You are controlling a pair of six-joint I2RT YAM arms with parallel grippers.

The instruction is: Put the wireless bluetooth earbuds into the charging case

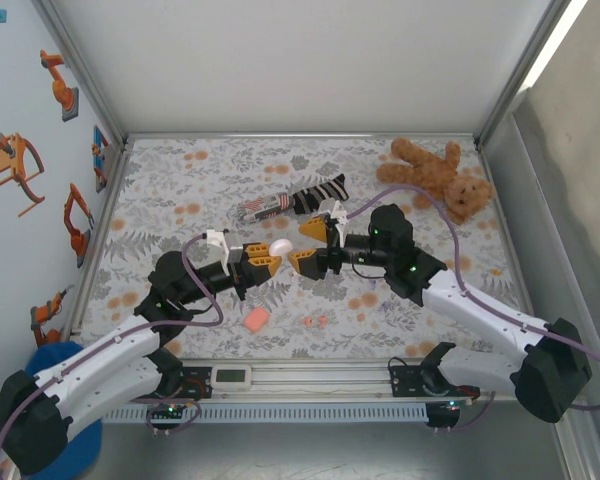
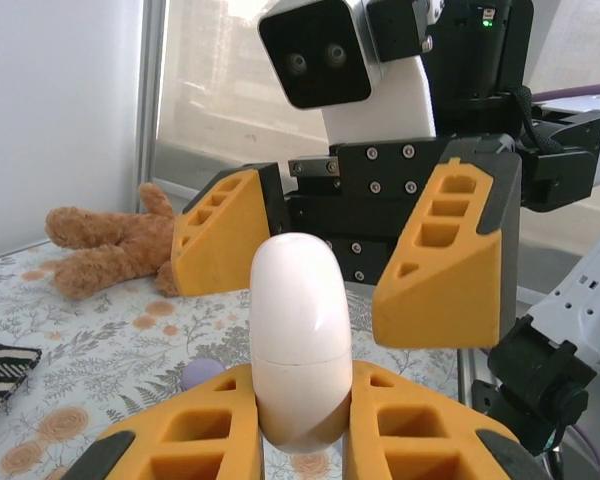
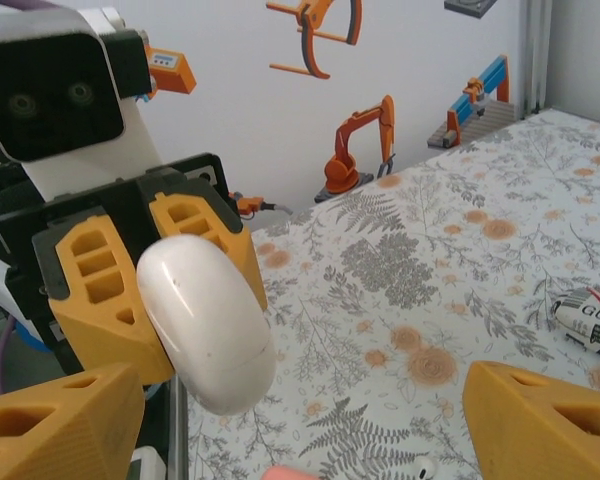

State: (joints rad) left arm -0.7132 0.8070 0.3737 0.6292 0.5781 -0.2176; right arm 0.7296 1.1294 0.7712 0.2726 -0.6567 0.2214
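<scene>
Top external: L gripper clamps white case, R gripper spread wide just beside it. Coral earbuds lie loose near-side of that case, salmon case next to them, teddy well beyond.

earbuds: coral-red pair on tbl | white case: shut, clamped in L pincer

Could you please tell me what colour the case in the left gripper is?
The case is plain white, clearest in the left wrist view.

One white case, one salmon-orange case, two coral-red earbuds, one teddy bear, one striped sock, one printed tube.
</scene>
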